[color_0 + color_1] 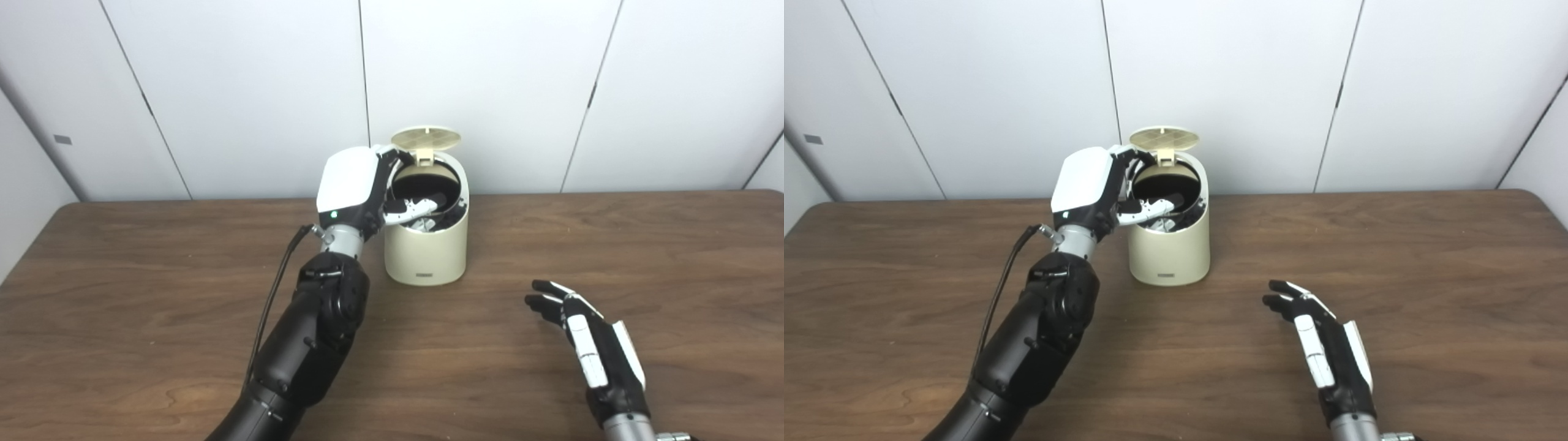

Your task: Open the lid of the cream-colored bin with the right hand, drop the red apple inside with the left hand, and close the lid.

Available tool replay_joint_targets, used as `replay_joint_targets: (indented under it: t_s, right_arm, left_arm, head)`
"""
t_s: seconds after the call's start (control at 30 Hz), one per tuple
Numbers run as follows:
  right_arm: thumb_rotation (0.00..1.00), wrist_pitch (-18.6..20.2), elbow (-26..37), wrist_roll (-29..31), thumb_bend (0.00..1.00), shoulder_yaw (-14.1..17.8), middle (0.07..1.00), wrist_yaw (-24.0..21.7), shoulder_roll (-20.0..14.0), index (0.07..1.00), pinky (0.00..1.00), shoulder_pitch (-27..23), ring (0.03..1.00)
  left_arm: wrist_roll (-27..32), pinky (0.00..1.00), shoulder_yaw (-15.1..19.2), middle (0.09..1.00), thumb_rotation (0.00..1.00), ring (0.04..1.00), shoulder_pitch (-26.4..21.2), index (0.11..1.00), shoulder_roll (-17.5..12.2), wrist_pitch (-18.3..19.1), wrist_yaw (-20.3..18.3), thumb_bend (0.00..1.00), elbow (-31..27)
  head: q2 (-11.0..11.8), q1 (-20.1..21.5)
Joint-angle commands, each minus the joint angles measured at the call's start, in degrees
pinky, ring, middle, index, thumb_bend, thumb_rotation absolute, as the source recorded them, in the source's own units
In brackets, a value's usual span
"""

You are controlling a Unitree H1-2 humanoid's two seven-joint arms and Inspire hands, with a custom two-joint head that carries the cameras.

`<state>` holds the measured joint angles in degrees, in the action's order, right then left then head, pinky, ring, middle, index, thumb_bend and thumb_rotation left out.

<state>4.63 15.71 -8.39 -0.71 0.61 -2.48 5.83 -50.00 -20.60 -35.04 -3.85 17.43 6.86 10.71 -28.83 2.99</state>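
— Over the bin (pixel 425 257), lid (pixel 427 136) up, left hand (pixel 367 193) spreads empty fingers (pixel 411 207). Apple?
— Unseen (probably dropped inside). Right hand (pixel 597 346), open, waits near the bin; closing remains.

Left robot hand (pixel 367 193) raised, fingers spread forward; right robot hand (pixel 588 343) low, fingers loosely extended

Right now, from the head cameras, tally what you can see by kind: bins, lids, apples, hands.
Bins: 1, the cream-colored bin on the table.
Lids: 1, the lid, raised.
Apples: 0 in view; none on the table, the bin's inside is too dark to tell.
Hands: 2, left hand at the bin's mouth, right hand open over the table.
Total: 4.
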Motion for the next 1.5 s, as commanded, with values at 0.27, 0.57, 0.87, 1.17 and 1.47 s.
replay_joint_targets:
  t_s: [0.27, 0.57, 0.87, 1.17, 1.47]
  right_arm:
    - [1.0, -1.7, 1.0, -0.2, 0.44, 0.0, 0.722, 0.2, -0.2, 0.762, 0.84, -1.0, 0.779]
    - [1.0, -1.1, 0.5, 0.6, 0.43, 0.2, 0.72, 0.2, -0.1, 0.756, 0.84, -1.4, 0.777]
    - [1.0, -1.4, 0.6, 0.3, 0.42, 0.0, 0.718, -0.1, -0.4, 0.755, 0.84, -1.0, 0.775]
    - [1.0, -0.5, 1.1, 1.5, 0.43, 0.1, 0.722, -0.7, -0.5, 0.767, 0.81, -1.1, 0.773]
    - [1.0, -1.0, 0.5, 1.8, 0.43, 0.3, 0.724, -0.9, -1.4, 0.764, 0.82, -1.2, 0.774]
  left_arm:
    - [0.3, 0.64, -0.3, 0.745, 0.54, 0.729, 0.3, 0.683, -1.0, -1.8, -0.3, 0.69, -2.1]
    - [6.1, 0.53, 3.2, 0.674, 0.37, 0.633, 3.9, 0.656, -2.2, -8.3, 2.4, 0.67, -6.0]
    - [7.2, 0.51, 4.0, 0.7, 0.48, 0.61, 8.0, 0.689, -4.5, -16.0, 6.1, 0.67, -6.2]
    - [12.1, 0.51, 8.7, 0.724, 0.45, 0.628, 14.5, 0.728, -5.6, -22.0, 7.7, 0.66, -9.9]
    - [23.1, 0.59, 14.1, 0.821, 0.58, 0.716, 21.9, 0.891, -4.0, -26.2, 6.3, 0.67, -14.4]
  head:
    - [-0.1, 0.0]
    - [0.3, -0.2]
    - [0.3, -0.5]
    - [0.1, -0.9]
    - [0.1, -1.2]
